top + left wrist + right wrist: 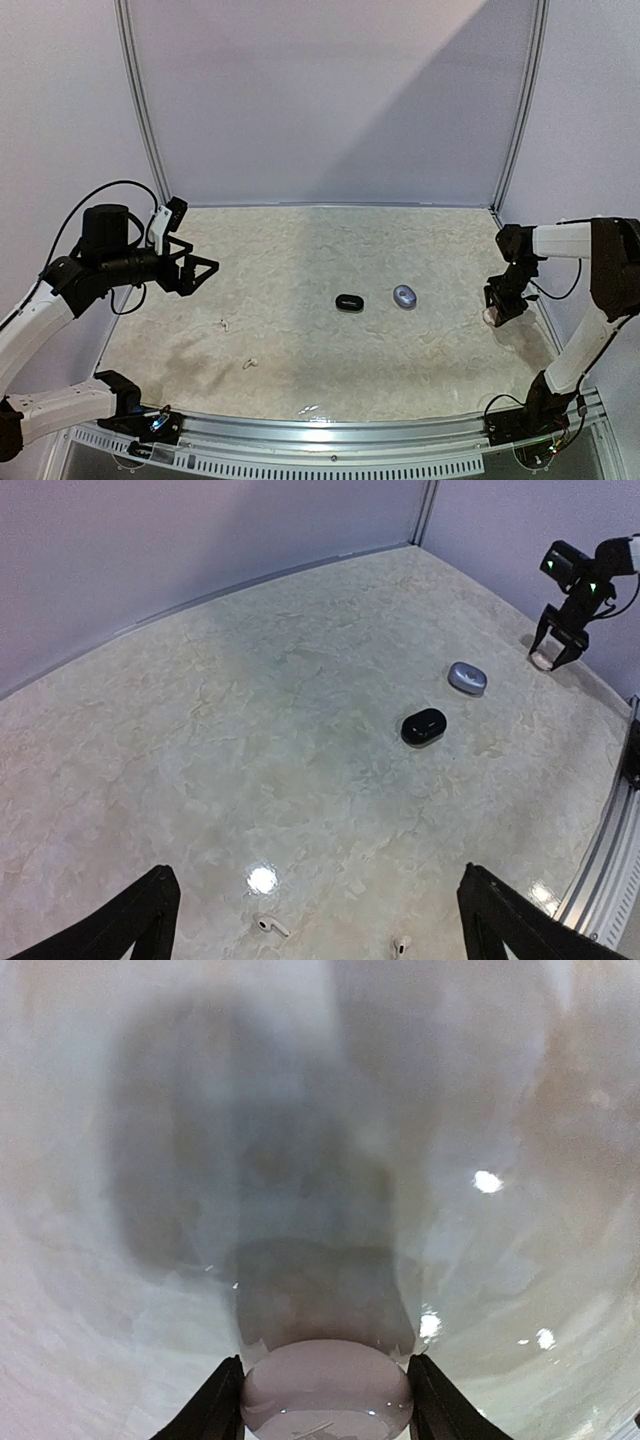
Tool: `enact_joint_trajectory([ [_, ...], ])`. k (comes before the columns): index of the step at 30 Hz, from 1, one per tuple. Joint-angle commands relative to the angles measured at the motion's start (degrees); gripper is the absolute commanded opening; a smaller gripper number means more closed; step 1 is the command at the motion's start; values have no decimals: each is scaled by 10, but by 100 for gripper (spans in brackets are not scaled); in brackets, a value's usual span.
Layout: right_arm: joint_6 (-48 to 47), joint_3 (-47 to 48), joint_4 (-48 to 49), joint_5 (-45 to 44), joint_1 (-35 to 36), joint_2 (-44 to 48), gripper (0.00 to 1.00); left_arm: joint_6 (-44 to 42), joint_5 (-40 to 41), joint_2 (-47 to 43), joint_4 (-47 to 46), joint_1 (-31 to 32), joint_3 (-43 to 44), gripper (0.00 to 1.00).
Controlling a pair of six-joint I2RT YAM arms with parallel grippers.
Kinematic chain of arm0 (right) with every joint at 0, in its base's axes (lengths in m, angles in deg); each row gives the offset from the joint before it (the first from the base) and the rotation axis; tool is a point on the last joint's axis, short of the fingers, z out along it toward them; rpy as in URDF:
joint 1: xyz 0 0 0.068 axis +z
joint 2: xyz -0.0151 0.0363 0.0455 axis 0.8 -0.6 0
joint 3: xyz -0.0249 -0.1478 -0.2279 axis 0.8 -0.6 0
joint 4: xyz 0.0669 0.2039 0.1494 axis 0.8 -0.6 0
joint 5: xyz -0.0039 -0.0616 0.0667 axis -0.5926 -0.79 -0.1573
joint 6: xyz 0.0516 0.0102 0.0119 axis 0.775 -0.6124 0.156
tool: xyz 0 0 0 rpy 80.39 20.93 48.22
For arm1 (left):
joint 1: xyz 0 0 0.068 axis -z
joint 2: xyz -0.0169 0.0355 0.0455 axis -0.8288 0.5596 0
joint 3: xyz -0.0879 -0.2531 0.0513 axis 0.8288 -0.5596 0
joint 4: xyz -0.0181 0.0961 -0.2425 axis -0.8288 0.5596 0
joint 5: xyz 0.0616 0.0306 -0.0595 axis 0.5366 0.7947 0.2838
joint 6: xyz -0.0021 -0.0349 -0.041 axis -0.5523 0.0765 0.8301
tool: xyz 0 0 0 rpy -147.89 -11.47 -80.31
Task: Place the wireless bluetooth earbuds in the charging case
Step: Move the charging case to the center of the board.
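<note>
- Right gripper [502,308] is down at the far right edge of the table [300,260], jaws set at a middling width with the white charging case [327,1388] between them.
- Wrist view: both fingers [215,1410] sit flush against the case's sides. That reads as a grip!
- The bottom of that case is cut off by the frame, so I can't tell whether it is on the surface or just off it.
- Left gripper [200,268] hangs high over the left side, jaws spread wide and holding nothing.
- Only its two dark fingertips [140,920] poke in at the bottom corners of its own camera.
- First white earbud [272,926] lies loose on the table below it, with the second white earbud [400,945] nearby, half clipped by the edge.
- From above, both are mere specks.
- Mid-table, the black case [348,302] and the grey case [404,296] sit side by side, apart.
- Their lids are shut.
</note>
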Motion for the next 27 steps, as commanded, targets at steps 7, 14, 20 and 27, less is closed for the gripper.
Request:
enact_joint_trajectory([
  [7, -6, 62, -14, 9, 31, -46, 48, -8, 4, -4, -3, -8, -8, 99],
  [14, 2, 100, -32, 4, 48, -68, 48, -14, 6, -3, -2, -8, -9, 99],
  [20, -1, 200, -67, 4, 87, -137, 47, -16, 4, 1, -3, -8, -5, 99],
  [27, -6, 279, -89, 8, 103, -205, 47, -17, 4, 4, 0, -8, 0, 99],
])
